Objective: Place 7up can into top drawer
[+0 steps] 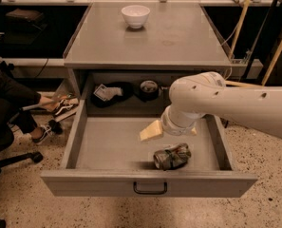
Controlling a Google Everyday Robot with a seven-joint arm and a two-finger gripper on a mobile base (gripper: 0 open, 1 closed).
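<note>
The 7up can (pixel 172 156) is laid on its side on the floor of the open top drawer (pixel 107 148), near the front panel. The gripper (pixel 170 133) is held just above it, spread and empty, so the placing is judged done.

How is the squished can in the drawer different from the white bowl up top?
The 7up can is dented and lies on its side; the white bowl is smooth and upright. The can is inside the open top drawer; the bowl sits on the cabinet top. The end effector hangs open just above the can, far from the bowl. Both are small.
</note>
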